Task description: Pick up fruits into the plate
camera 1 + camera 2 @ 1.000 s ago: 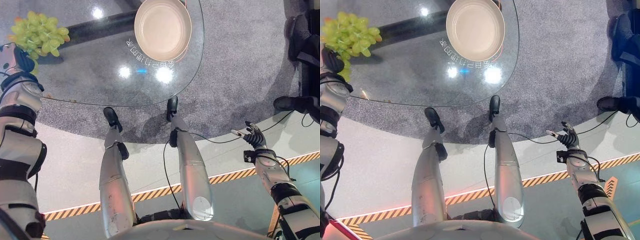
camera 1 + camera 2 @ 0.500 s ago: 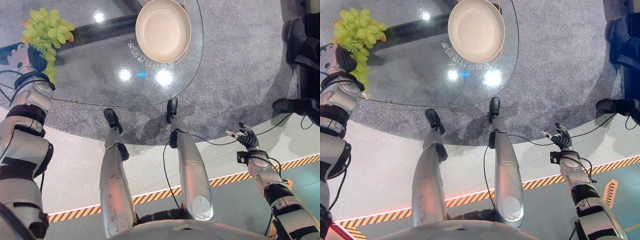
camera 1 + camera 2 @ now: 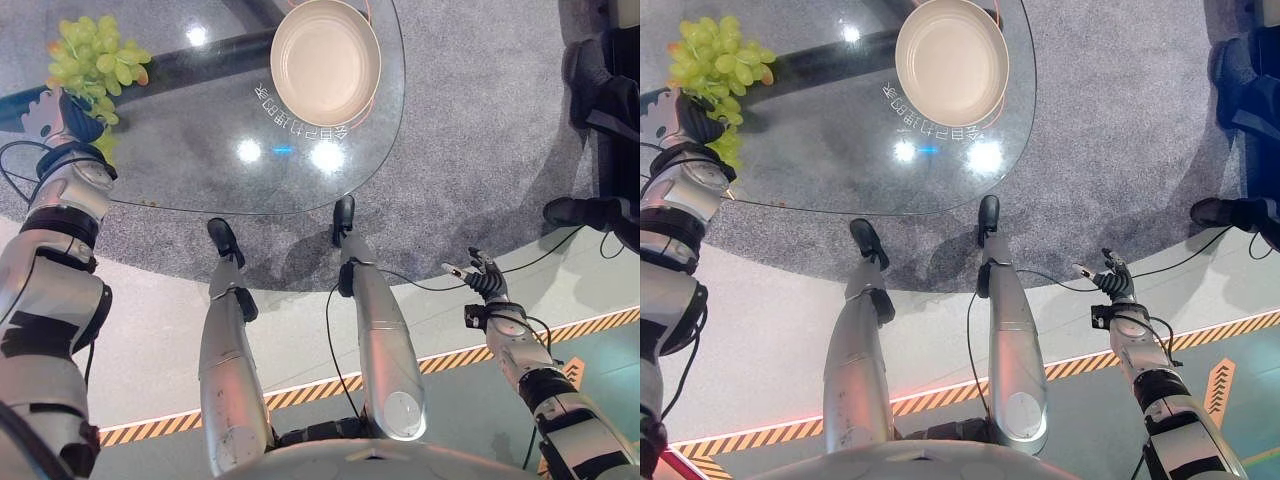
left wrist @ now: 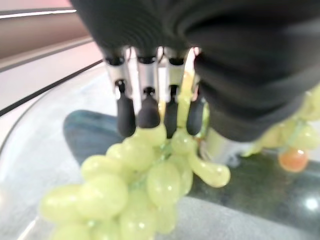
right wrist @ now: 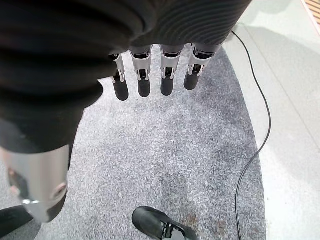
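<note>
A bunch of green grapes [image 3: 95, 60] rests on the far left part of the round glass table [image 3: 200, 150]. My left hand [image 3: 70, 108] is opening on the bunch from above. Up close, its dark fingertips [image 4: 147, 107] curl against the top of the grapes [image 4: 145, 185]. The cream plate [image 3: 325, 60] sits near the right edge of the table, well to the right of the grapes, with nothing in it. My right hand [image 3: 480, 288] hangs low at the right over the floor, its fingers [image 5: 145, 85] straight and holding nothing.
Grey carpet [image 3: 480, 130] lies under and around the table. A person's dark shoes and legs [image 3: 590, 210] stand at the right edge. A yellow-and-black striped line [image 3: 320, 380] runs across the pale floor near me.
My left hand has carried the grapes a little to the right and farther over the table. The right hand has drifted slightly inward.
</note>
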`<state>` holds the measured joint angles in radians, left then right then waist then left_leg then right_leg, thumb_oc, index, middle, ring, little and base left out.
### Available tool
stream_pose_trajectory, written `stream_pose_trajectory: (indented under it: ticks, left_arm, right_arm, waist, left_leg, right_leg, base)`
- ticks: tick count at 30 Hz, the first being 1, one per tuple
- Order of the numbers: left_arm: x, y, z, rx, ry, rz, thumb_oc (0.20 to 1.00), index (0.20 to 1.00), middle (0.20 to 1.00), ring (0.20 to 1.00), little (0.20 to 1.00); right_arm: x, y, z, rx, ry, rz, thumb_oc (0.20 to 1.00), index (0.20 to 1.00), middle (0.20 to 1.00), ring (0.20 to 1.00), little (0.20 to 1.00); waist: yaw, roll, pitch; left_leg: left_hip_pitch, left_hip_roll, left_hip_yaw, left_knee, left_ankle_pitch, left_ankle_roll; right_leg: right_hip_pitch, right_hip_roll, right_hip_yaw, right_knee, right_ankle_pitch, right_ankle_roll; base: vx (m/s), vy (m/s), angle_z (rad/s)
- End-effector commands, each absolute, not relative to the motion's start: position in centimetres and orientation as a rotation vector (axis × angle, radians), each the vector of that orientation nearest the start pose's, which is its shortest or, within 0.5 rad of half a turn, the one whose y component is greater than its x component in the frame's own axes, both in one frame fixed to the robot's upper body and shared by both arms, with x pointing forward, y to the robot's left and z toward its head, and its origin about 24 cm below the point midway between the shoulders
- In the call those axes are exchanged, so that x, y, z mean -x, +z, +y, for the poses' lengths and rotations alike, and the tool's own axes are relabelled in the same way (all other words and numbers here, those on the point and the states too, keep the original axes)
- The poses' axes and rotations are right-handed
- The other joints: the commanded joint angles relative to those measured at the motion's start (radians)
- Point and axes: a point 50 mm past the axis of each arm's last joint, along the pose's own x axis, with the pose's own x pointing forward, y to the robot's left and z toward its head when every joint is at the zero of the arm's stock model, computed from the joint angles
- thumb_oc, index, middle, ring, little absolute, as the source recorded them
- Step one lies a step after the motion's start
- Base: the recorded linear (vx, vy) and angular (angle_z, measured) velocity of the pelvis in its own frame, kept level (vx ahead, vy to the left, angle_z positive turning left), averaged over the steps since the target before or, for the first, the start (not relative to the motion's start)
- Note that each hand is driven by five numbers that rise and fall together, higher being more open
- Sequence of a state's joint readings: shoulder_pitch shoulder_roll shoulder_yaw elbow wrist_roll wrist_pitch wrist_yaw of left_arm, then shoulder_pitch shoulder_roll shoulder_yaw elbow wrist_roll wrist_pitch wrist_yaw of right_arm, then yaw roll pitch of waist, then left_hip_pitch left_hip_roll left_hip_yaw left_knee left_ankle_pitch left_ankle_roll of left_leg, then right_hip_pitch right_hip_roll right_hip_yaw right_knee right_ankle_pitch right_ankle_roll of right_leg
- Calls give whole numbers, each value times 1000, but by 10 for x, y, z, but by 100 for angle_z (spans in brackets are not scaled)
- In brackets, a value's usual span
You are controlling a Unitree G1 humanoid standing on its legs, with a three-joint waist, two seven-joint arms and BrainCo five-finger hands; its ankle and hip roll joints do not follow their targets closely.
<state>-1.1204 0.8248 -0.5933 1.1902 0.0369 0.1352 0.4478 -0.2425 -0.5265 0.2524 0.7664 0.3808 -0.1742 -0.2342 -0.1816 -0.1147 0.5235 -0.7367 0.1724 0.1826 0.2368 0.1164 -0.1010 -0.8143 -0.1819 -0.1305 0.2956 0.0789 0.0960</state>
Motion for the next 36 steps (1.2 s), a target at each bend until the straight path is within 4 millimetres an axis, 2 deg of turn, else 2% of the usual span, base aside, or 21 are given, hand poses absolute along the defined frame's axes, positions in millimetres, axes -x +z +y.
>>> stream_pose_trajectory:
  ticks: [1,12,17,21,24,26,27,30,32,33,34,35,36]
  left_arm:
    - [-396,209,297,-973,577,53,1000,1000,1000,1000,1000]
    - [-390,188,312,-879,605,217,1000,1000,1000,1000,1000]
    - [-383,192,326,-852,728,212,1000,1000,1000,1000,1000]
    - [-380,200,330,-732,829,126,1000,1000,1000,1000,1000]
    - [-382,199,321,-641,807,40,1000,1000,1000,1000,1000]
    - [-383,189,310,-616,748,-2,1000,1000,1000,1000,1000]
    - [-383,189,307,-606,736,-18,1000,1000,1000,1000,1000]
    - [-382,177,292,-556,664,-61,1000,1000,1000,1000,1000]
    - [-379,171,285,-523,624,-91,1000,1000,1000,1000,1000]
    - [-377,164,282,-512,604,-90,1000,1000,1000,1000,1000]
    - [-374,161,277,-485,589,-117,1000,1000,1000,1000,1000]
    - [-369,153,273,-473,567,-121,1000,1000,1000,1000,1000]
    - [-369,154,272,-462,563,-133,1000,1000,1000,1000,1000]
  right_arm:
    - [-254,-23,-288,326,-306,353,1000,1000,1000,1000,1000]
    - [-257,-22,-283,321,-296,355,1000,1000,1000,1000,1000]
    - [-257,-22,-283,318,-295,356,1000,1000,1000,1000,1000]
    - [-253,-26,-281,309,-297,362,1000,1000,1000,1000,1000]
    - [-248,-29,-276,293,-298,361,1000,1000,1000,1000,1000]
    - [-245,-30,-272,285,-302,362,1000,1000,1000,1000,1000]
    - [-247,-29,-272,282,-305,354,1000,1000,1000,1000,1000]
    - [-243,-30,-270,277,-320,355,1000,1000,1000,1000,1000]
    - [-238,-31,-273,276,-334,355,1000,1000,1000,1000,1000]
    - [-234,-34,-273,276,-338,366,1000,1000,1000,1000,1000]
    - [-234,-32,-275,274,-348,357,1000,1000,1000,1000,1000]
    - [-228,-35,-275,275,-356,369,1000,1000,1000,1000,1000]
    - [-230,-33,-276,272,-361,359,1000,1000,1000,1000,1000]
  waist:
    - [-49,-10,-3]
    - [-54,-17,-3]
    - [-53,-20,-3]
    - [-47,-23,-3]
    - [-38,-20,-3]
    - [-28,-12,-3]
    - [-28,-12,-3]
    - [-15,2,-3]
    - [-6,13,-3]
    - [0,19,-3]
    - [4,23,-3]
    - [13,32,-3]
    - [12,32,-3]
  left_leg:
    - [-13,-53,66,116,-180,6]
    - [-11,-52,61,127,-188,8]
    - [-10,-50,55,124,-185,6]
    - [-8,-53,48,123,-187,6]
    - [-3,-59,44,117,-188,7]
    - [2,-68,40,105,-182,7]
    - [-18,-72,51,95,-149,15]
    - [-9,-83,49,78,-146,17]
    - [-9,-89,48,74,-146,18]
    - [14,-91,36,79,-179,11]
    - [-6,-98,46,69,-146,21]
    - [19,-100,33,74,-180,14]
    - [-3,-103,44,66,-147,23]
  right_leg:
    - [28,91,-3,22,-80,12]
    - [31,96,2,27,-83,9]
    - [36,101,5,24,-87,5]
    - [39,103,5,25,-90,3]
    - [46,100,-2,18,-90,3]
    - [53,94,-9,7,-85,4]
    - [33,89,-14,-4,-55,-4]
    - [43,83,-22,-16,-53,-2]
    - [46,76,-28,-20,-54,-1]
    - [69,77,-26,-13,-82,8]
    - [51,69,-35,-26,-52,0]
    - [77,69,-34,-18,-82,11]
    - [56,64,-40,-28,-53,2]
  base:
    - [0,0,0]
    - [0,0,0]
    - [0,0,0]
    - [7,-38,-1]
    - [-6,-49,1]
    - [-57,-53,1]
    - [-87,-35,1]
    - [-42,-9,4]
    - [25,10,4]
    - [-11,2,6]
    - [62,13,9]
    - [-81,-3,9]
    - [69,12,6]
